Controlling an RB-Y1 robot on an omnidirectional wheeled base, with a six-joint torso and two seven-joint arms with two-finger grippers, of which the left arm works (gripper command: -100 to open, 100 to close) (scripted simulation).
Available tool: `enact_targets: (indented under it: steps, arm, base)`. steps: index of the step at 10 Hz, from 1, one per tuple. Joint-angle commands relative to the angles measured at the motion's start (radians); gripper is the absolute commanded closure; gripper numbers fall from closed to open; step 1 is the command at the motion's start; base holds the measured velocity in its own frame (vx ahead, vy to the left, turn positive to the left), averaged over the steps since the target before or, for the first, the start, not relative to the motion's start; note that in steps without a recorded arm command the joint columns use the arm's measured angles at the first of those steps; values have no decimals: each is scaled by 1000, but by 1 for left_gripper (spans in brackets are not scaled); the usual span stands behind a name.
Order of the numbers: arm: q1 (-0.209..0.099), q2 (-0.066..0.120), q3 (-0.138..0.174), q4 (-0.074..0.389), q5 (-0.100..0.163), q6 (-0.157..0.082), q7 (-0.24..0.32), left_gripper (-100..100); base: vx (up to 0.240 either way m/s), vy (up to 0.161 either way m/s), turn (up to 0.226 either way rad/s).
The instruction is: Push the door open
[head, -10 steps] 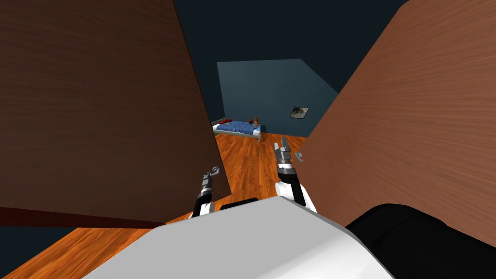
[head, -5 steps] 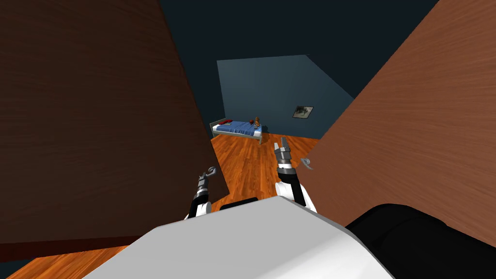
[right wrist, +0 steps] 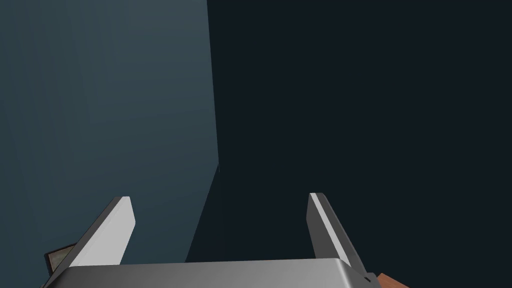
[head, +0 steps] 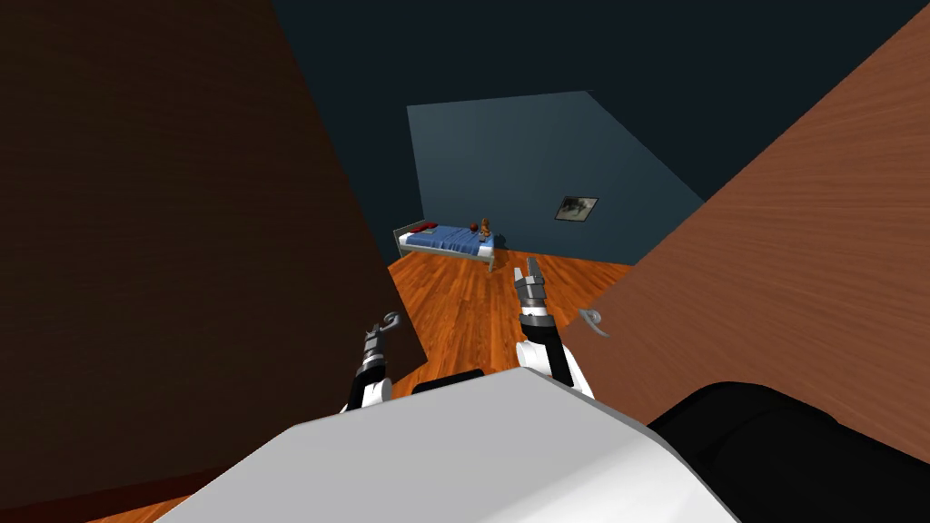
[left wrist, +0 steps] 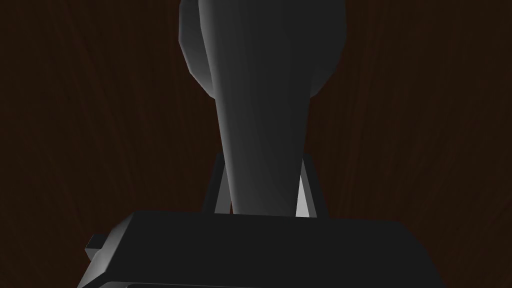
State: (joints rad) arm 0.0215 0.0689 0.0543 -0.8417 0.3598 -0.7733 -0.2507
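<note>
A dark brown door leaf [head: 182, 227] stands at my left, and a lighter brown leaf [head: 772, 300] at my right carries a grey lever [head: 592, 318]. The gap between them is wide. My left gripper [head: 374, 334] is at the left leaf's edge, shut on its grey lever handle [head: 390, 320]. In the left wrist view the handle [left wrist: 260, 100] runs up between the fingers [left wrist: 311, 192] of that gripper [left wrist: 262, 159], which press its sides against the dark door [left wrist: 75, 125]. My right gripper [head: 529, 268] hangs in the gap, open [right wrist: 220, 197] and holding nothing.
Through the gap an orange wooden floor [head: 463, 309] leads to a blue bed [head: 447, 241] against a teal wall with a small picture [head: 577, 208]. The right leaf's lever sticks out close beside my right forearm.
Both door leaves have swung further apart, widening the gap. My left gripper has moved down and left with the handle. The right gripper has stayed in place.
</note>
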Motion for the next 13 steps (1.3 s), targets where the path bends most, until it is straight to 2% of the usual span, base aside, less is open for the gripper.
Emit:
enact_targets:
  steps: [1, 3, 5, 6, 7, 10, 11, 13]
  arm:
    - [12, 11, 30, -20, 15, 5, -11, 100]
    - [11, 12, 46, -19, 25, 3, -17, 100]
    - [11, 12, 46, -19, 25, 3, -17, 100]
    - [11, 10, 68, -19, 39, 1, -24, 100]
    - [11, 9, 74, -19, 42, 1, -26, 100]
    - [11, 0, 105, -18, 60, -2, -37, 100]
    - [11, 0, 105, -18, 60, -2, -37, 100]
    - [11, -15, 132, -18, 76, -5, -46, 100]
  base:
    - [122, -14, 58]
    - [191, -26, 75]
    - [90, -24, 12]
    - [127, -44, 48]
    - [175, -51, 85]
    - [192, -29, 62]
    - [139, -28, 44]
    - [197, -57, 85]
